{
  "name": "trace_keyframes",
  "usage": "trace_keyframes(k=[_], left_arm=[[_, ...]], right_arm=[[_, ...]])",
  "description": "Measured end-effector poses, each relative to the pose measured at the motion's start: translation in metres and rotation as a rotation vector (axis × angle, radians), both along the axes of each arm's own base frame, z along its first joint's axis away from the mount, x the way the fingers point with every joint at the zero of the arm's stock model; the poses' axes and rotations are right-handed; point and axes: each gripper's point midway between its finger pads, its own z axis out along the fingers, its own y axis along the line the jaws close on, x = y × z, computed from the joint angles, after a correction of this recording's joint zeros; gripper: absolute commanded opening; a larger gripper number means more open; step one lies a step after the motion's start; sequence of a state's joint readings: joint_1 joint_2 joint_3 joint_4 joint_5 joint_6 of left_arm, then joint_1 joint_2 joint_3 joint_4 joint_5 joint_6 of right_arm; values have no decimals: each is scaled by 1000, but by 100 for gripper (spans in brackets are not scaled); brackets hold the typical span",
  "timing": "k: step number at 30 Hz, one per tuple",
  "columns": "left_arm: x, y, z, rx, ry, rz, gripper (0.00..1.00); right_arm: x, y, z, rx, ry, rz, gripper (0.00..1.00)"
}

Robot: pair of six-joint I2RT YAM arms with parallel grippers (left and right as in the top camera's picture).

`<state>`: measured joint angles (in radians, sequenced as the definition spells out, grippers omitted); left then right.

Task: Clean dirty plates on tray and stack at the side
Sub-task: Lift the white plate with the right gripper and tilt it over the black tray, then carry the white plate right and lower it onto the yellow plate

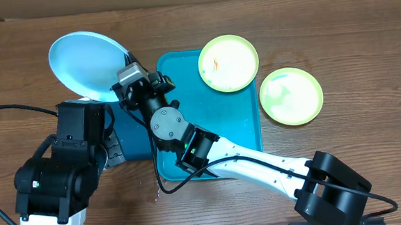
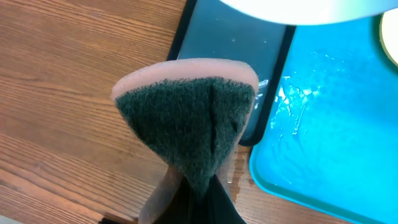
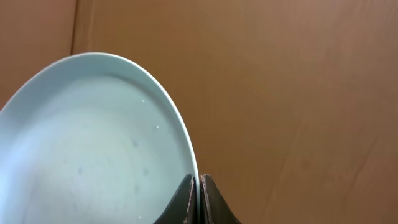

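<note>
Blue plate [image 1: 86, 64], at tray's [image 1: 236, 124] 10 o'clock, is gripped by right end effector [image 3: 198, 186]; sponge [image 2: 186, 118] is clamped by left end effector [image 2: 199, 208].

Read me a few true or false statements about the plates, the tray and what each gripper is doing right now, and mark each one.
1. The right gripper pinches the light-blue plate by its rim. True.
2. The left gripper is empty. False: it is shut on a sponge, with the green scouring side facing the wrist camera.
3. The two green plates are stacked. False: the smeared green plate sits over a corner of the turquoise tray, and the other green plate lies beside it, not on it.
4. The smeared green plate shows orange marks on its pale centre. True.
</note>
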<state>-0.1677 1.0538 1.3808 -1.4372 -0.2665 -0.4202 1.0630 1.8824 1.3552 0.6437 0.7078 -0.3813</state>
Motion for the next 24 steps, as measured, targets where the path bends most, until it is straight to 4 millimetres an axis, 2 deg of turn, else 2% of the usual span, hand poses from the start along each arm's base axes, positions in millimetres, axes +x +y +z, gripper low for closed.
trace_keyframes(k=[2,6,10,14,19,21,24], left_arm=[[0,0,0,0,0,0,4],[0,0,0,0,0,0,4],[0,0,0,0,0,0,4],[0,0,0,0,0,0,4],[0,0,0,0,0,0,4],[0,0,0,0,0,0,4],[0,0,0,0,-1,0,4]], right_arm=[[2,-1,-15,-13,57,-13,4],[3,-6,-64,-50,240,-43,4],[-2,-18,-107,6,424,-92,4],[-7,-18,-125,108,539,-89,4],[-9,-17,-145,151,667,-43,4],[-4,-28,-156,160,740,-54,4],[9,-58,-159,193,835,-92,4]])
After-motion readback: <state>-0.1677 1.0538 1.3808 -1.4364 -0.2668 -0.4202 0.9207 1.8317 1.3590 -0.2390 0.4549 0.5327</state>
